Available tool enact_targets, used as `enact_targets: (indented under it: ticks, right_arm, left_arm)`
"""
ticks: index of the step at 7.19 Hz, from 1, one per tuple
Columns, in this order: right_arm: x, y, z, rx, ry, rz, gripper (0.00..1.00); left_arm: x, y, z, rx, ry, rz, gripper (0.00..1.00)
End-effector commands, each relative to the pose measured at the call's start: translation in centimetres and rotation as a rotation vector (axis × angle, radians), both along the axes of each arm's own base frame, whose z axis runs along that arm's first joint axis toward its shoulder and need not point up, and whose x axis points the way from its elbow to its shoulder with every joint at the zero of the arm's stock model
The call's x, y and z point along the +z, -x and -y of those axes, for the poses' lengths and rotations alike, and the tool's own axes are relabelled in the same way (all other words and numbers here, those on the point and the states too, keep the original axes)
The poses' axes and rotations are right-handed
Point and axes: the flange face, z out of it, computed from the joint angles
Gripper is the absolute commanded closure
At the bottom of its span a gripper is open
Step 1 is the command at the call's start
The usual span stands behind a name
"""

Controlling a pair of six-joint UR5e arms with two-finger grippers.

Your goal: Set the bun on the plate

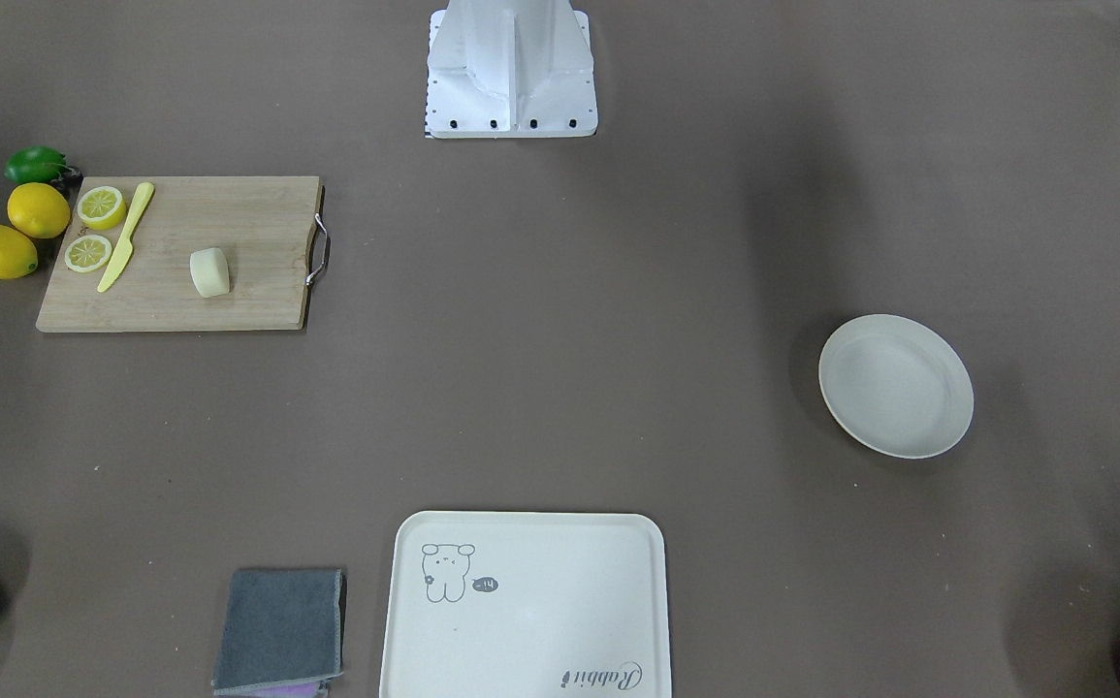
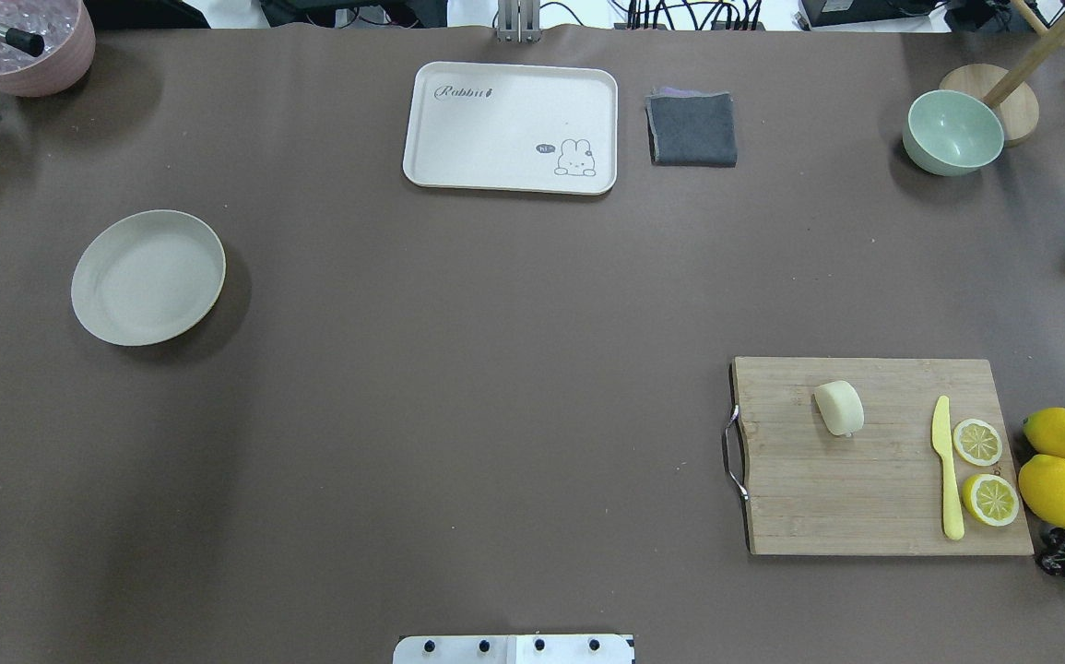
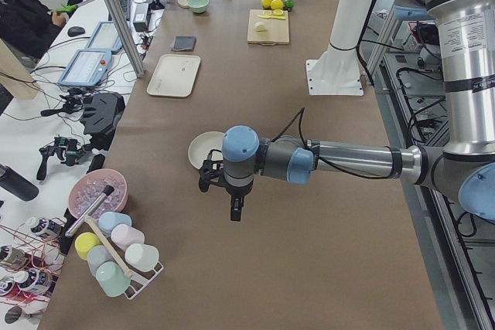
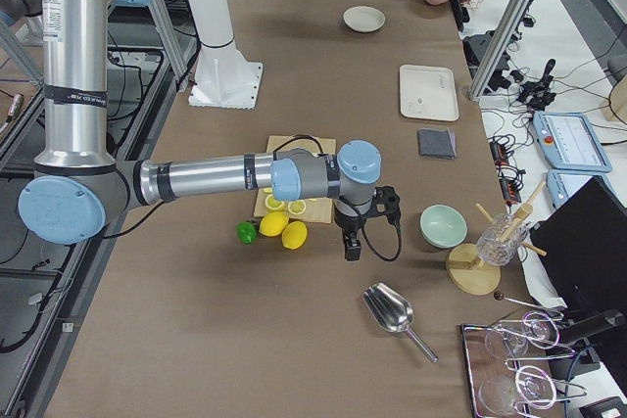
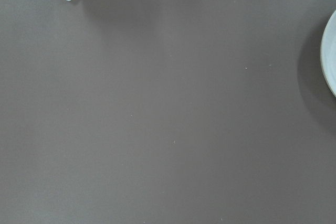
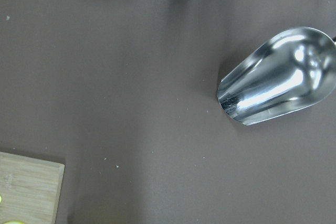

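Looking light and squashy, the bun (image 2: 839,408) wants a gentle side pinch; whether the left pincer (image 3: 234,212) or right pincer (image 4: 350,249) is open, I cannot tell.

Cream bun (image 2: 839,408) apart from plate (image 2: 147,277)

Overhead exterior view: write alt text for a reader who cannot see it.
A pale bun lies on a wooden cutting board at the right of a brown table, far from the empty off-white plate at the left. A yellow knife and two lemon halves share the board; no robot arm shows.
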Motion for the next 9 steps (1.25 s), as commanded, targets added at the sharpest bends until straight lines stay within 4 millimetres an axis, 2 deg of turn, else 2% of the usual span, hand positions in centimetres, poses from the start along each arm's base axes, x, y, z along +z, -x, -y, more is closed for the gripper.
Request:
enact_targets:
  ticks: [1,5,6,7,9]
  right_arm:
    - [0.0,0.0,-0.4,0.000,0.000,0.001,0.00]
    - [-0.5,0.1,-1.2,-0.006,-0.008,0.004,0.00]
    - [-0.7,0.1,-1.3,-0.008,-0.011,0.004,0.00]
    - [-0.6,0.2,-1.4,-0.009,-0.009,0.004,0.00]
    - [-0.6,0.3,-1.4,-0.009,-0.007,0.013,0.00]
  left_arm:
    - [0.0,0.0,0.2,-0.001,0.001,0.000,0.02]
    - [-0.1,-0.4,0.4,0.008,-0.005,-0.002,0.02]
    - [-0.9,-0.9,1.4,0.017,-0.024,-0.004,0.02]
    - [-0.7,-1.6,3.5,-0.007,0.008,-0.009,0.02]
    - [-2.9,-7.9,6.9,0.018,0.026,-0.029,0.03]
